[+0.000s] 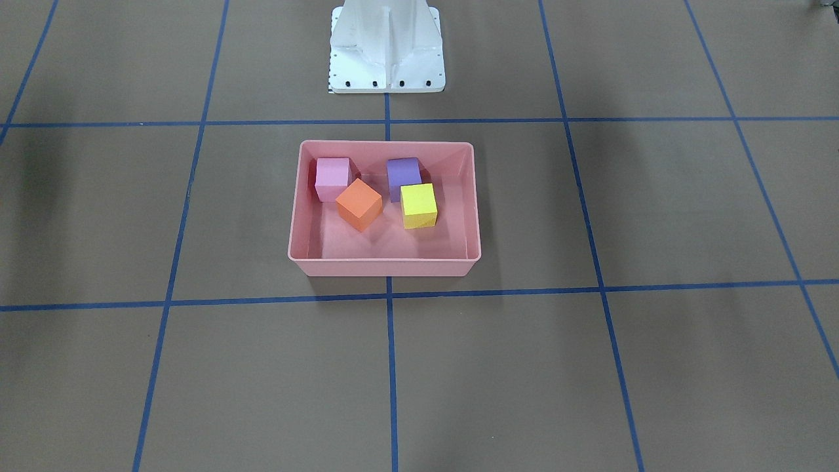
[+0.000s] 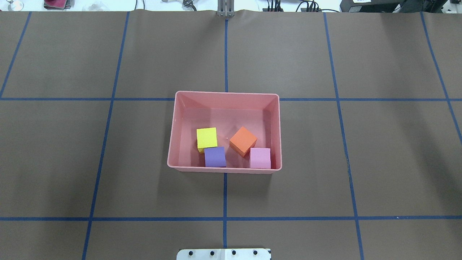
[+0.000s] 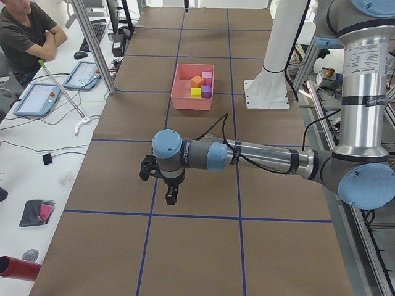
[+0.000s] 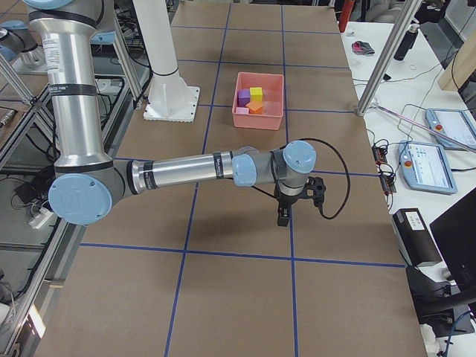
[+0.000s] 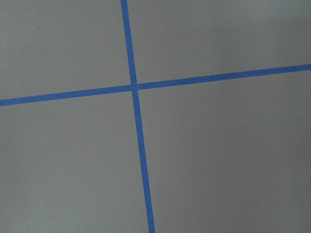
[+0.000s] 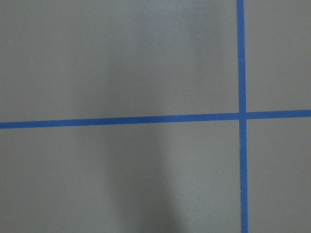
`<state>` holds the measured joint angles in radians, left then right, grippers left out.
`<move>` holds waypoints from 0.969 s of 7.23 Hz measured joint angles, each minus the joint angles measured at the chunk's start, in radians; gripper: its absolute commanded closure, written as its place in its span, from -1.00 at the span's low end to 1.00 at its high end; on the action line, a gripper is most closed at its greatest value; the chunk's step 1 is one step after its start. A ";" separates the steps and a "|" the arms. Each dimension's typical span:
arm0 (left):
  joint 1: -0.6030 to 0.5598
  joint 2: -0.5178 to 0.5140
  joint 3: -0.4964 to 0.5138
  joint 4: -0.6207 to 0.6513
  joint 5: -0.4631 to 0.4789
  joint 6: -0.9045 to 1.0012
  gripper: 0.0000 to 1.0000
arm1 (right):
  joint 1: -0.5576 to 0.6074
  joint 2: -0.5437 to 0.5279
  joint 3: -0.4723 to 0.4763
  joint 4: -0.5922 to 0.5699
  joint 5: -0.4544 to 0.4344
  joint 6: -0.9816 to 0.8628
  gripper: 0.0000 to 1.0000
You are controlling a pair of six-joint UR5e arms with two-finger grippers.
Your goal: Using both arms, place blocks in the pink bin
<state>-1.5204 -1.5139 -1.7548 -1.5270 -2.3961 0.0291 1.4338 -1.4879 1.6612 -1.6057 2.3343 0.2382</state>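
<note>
pink block (image 2: 260, 157), orange block (image 2: 243, 140), purple block (image 2: 215, 156), yellow block (image 2: 206, 137): all in the bin (image 2: 226, 93), mid-frame overhead. left gripper (image 3: 170, 196) and right gripper (image 4: 282, 217) hang well apart from it; clenched or released, cannot tell.

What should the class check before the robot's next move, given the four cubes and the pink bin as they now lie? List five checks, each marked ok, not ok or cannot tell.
1. All four cubes are inside the pink bin: light pink cube, orange cube, purple cube, yellow-green cube. Ok.
2. No cube is stacked on another or perched on the rim. Ok.
3. The left gripper is clear of the bin. Ok, it hangs well away from it.
4. The right gripper is clear of the bin. Ok, likewise.
5. Both grippers' jaws open or shut. Cannot tell: only the side views show them.
</note>
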 measured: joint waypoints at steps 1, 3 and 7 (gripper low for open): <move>0.000 0.001 0.000 0.000 0.000 0.000 -1.00 | 0.000 -0.001 0.006 0.000 -0.045 -0.001 -1.00; 0.000 0.001 0.000 0.000 0.000 0.000 -1.00 | -0.001 -0.007 0.017 -0.001 -0.069 -0.002 -1.00; 0.000 0.001 0.002 0.001 0.002 0.001 -1.00 | -0.004 -0.010 0.014 -0.002 -0.070 -0.002 -1.00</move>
